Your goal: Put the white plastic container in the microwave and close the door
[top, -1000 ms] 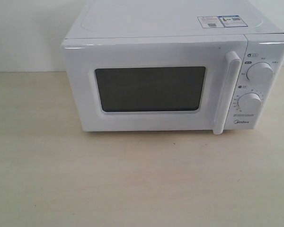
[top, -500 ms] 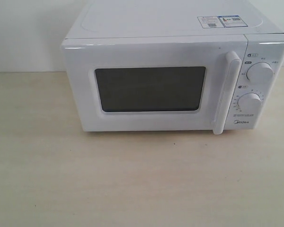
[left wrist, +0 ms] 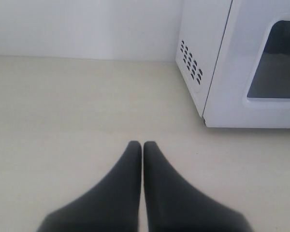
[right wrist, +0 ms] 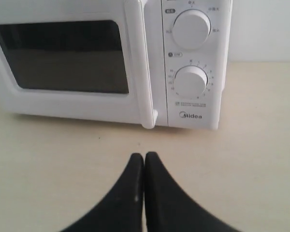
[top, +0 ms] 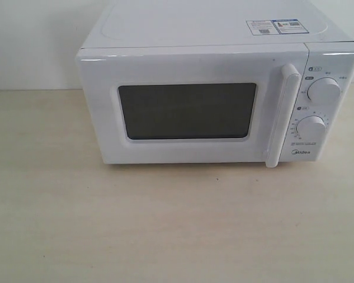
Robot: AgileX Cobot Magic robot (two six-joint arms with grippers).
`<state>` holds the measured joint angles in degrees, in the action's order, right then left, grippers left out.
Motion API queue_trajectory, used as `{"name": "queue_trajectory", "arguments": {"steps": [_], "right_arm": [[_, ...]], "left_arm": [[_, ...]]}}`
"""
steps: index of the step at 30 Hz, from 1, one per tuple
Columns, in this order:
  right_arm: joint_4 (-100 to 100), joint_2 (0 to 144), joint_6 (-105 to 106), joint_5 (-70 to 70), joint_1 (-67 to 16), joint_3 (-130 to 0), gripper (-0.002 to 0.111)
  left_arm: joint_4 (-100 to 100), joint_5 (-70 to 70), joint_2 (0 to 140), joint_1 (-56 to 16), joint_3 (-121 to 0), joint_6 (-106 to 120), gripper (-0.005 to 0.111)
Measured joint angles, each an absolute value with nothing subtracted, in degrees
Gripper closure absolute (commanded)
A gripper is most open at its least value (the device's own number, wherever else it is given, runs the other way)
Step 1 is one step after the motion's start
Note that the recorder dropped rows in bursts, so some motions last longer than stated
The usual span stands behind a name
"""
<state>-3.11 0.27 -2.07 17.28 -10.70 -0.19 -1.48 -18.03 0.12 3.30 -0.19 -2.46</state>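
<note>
**Microwave [top: 194,29] with door [top: 183,68] closed**

Left gripper [left wrist: 143,145]: fingers pressed together, holding nothing, above the table [top: 165,230], near the side vents [left wrist: 191,63]. The microwave stands on the table, centre to upper right of the exterior view. The door sits flush, with the handle [top: 283,115] at its right edge and the knobs [top: 324,90] beyond. Right gripper [right wrist: 144,155]: fingers pressed together, holding nothing, facing the knobs.

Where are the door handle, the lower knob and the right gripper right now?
door handle [top: 283,115], exterior view, middle of the vertical bar.
lower knob [top: 312,128], exterior view, centre of its round face.
right gripper [right wrist: 144,155], right wrist view, between its shut fingertips.
</note>
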Motion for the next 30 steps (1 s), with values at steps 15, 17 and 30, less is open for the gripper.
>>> {"name": "queue_trajectory", "arguments": {"steps": [15,17,30], "right_arm": [[-2.40,0.27,-3.32,21.28,-0.98,0.04,0.108],[-2.40,0.27,-3.42,21.28,0.39,0.04,0.108],[-2.40,0.27,-3.55,21.28,1.28,0.04,0.108]], "left_arm": [[-1.48,-18.03,0.12,3.30,-0.19,-2.46,0.103],[-1.48,-18.03,0.12,3.30,-0.19,-2.46,0.103],[-1.48,-18.03,0.12,3.30,-0.19,-2.46,0.103]]}}
